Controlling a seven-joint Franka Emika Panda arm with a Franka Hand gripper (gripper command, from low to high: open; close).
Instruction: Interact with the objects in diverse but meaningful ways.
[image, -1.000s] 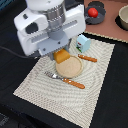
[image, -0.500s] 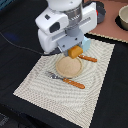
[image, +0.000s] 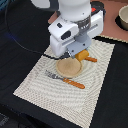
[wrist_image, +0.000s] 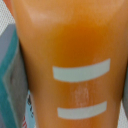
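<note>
A yellow-orange block (wrist_image: 70, 55) with two pale bars fills the wrist view, very close to the camera. In the exterior view an orange piece (image: 85, 54) shows just under the white hand, at the far edge of the tan round plate (image: 69, 68). My gripper (image: 82, 50) is hidden by the hand, but its fingers show at the sides of the wrist view, gripping the block. Beside the block lies the pale blue-white carton (wrist_image: 9, 82). An orange-handled fork (image: 66, 79) lies in front of the plate, and an orange knife handle (image: 92, 59) sticks out behind it.
The plate and cutlery rest on a striped beige placemat (image: 42, 87) on a black table. A pale bowl (image: 123, 18) stands at the back on the exterior view's right. Something red (image: 98, 7) peeks out behind the arm.
The arm has moved toward the exterior view's right. The plate and fork have stayed in place.
</note>
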